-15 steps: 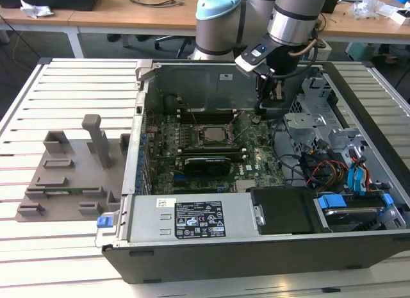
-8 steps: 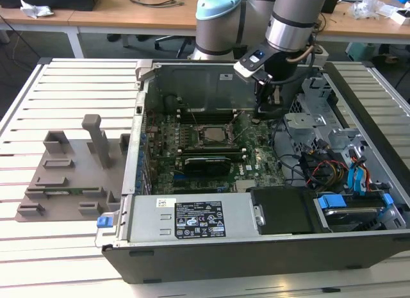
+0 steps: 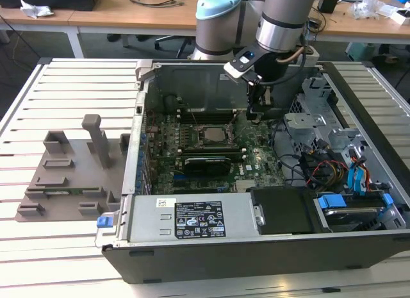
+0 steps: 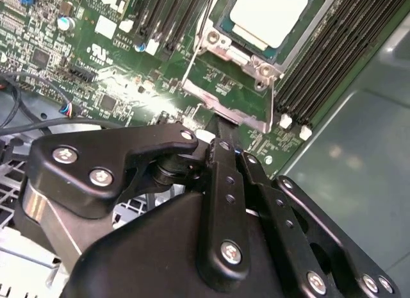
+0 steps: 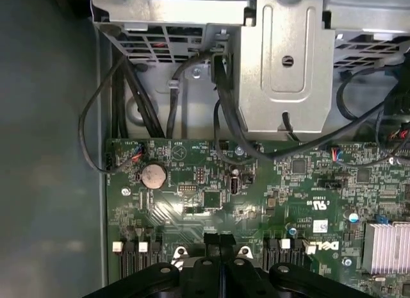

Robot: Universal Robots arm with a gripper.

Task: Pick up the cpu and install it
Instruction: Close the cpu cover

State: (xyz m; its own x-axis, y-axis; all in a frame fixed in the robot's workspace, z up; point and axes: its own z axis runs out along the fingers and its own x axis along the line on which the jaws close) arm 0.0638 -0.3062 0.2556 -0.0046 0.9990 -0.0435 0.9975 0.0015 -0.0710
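The cpu [image 4: 266, 16], a pale silvery square, lies inside the metal socket frame [image 4: 234, 61] on the green motherboard [image 4: 122, 74]. In the exterior view the cpu [image 3: 210, 132] shows in the middle of the open computer case. My gripper [image 3: 254, 116] hangs over the board just to the exterior view's right of the socket, a little above the memory slots. Its black fingers [image 5: 220, 239] are pressed together with nothing between them. In the second wrist view the gripper [image 4: 222, 128] points at the board just short of the socket frame's edge.
The case walls [image 3: 192, 80] ring the board. A long black expansion card [image 3: 205, 162] lies in front of the socket, with a power supply [image 3: 192, 221] nearer still. A drive cage [image 3: 314, 118] and cables stand at the exterior view's right. A grey fixture [image 3: 70, 163] sits on the slatted table.
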